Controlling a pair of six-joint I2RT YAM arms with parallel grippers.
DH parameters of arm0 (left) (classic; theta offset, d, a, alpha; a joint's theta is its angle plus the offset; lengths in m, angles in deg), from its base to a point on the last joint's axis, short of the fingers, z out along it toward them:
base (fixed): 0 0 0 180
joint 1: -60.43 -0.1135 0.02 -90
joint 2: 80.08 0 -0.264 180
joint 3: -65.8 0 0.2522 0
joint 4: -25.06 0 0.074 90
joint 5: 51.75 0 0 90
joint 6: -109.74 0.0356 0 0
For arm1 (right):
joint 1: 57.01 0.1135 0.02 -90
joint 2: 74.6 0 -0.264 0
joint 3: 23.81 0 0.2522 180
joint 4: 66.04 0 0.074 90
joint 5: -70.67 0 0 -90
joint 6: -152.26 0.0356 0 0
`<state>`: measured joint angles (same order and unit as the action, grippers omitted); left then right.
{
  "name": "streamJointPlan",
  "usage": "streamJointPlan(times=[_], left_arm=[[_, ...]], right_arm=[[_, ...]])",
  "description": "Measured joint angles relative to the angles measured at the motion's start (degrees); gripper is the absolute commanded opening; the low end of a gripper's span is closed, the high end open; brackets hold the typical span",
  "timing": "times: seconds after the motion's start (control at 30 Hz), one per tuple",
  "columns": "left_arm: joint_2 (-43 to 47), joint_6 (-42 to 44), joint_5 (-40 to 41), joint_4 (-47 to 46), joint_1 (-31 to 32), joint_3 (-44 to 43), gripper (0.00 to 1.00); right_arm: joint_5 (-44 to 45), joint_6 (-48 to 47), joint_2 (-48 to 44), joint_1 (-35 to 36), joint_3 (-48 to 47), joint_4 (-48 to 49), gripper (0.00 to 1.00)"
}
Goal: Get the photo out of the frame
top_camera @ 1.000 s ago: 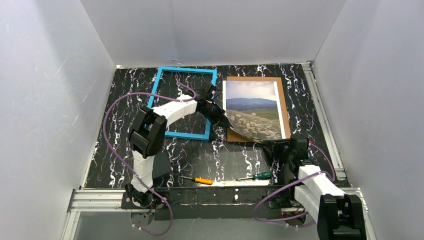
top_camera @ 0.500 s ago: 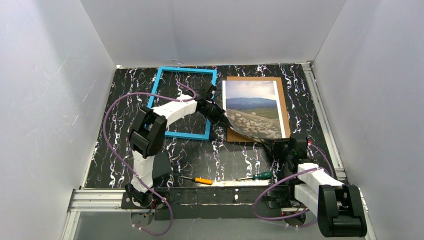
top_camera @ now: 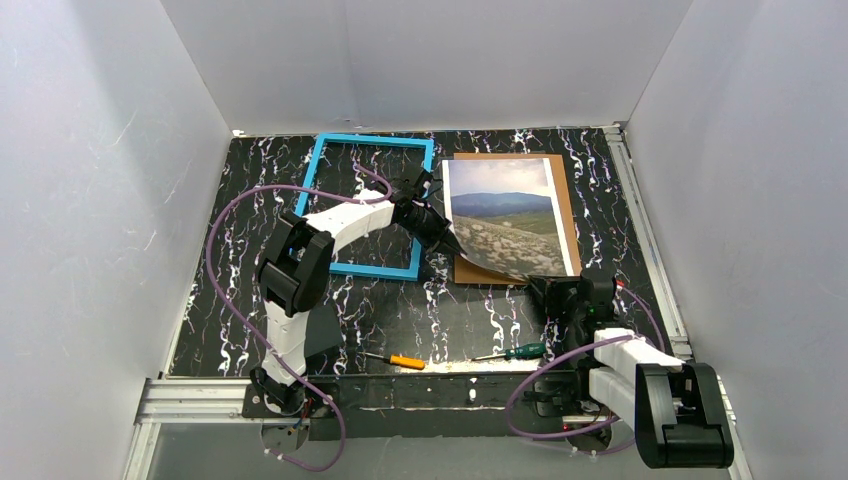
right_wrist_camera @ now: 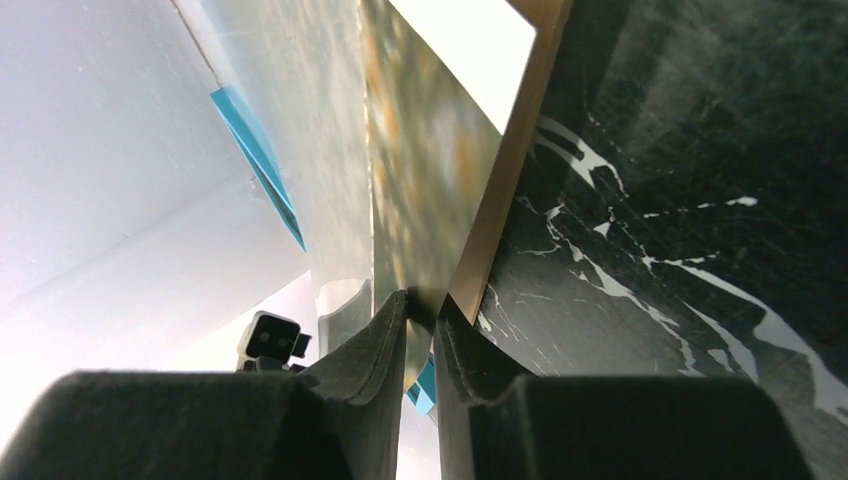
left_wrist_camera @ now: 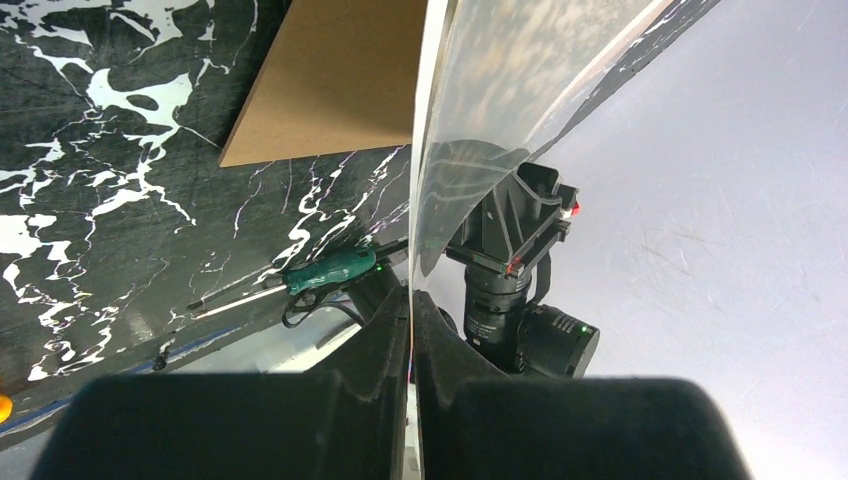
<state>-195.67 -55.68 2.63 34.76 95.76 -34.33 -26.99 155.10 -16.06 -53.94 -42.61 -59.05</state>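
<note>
Blue frame [top_camera: 375, 139] is left lying empty on the worktop [top_camera: 400, 310], just left of the photo [top_camera: 505, 215]. Over the last second the right arm has been folded back toward its base and the print's far edge nudged slightly left. Its near-left corner is clamped by the left claw [top_camera: 447, 243] and held curled off the backing board [left_wrist_camera: 330, 80]. The near edge appears pinched by the right claw [top_camera: 553, 288]. Extraction is judged done; only set-down remains.

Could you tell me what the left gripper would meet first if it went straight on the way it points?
Shut on the photo, the left gripper aims along the sheet at the right gripper, probably first; depth is unclear.
</note>
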Motion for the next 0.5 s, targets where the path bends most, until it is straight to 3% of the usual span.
streamJointPlan(times=[0.3,0.5], left_arm=[[0.00,-2.60,-0.68,-1.64,0.22,0.63,0.00],[0.00,-4.35,-1.07,-3.58,0.72,1.49,0.00]], right_arm=[[1.66,1.68,-4.72,0.00,3.30,3.48,0.31],[3.43,3.06,-5.62,0.02,3.74,5.14,0.31]])
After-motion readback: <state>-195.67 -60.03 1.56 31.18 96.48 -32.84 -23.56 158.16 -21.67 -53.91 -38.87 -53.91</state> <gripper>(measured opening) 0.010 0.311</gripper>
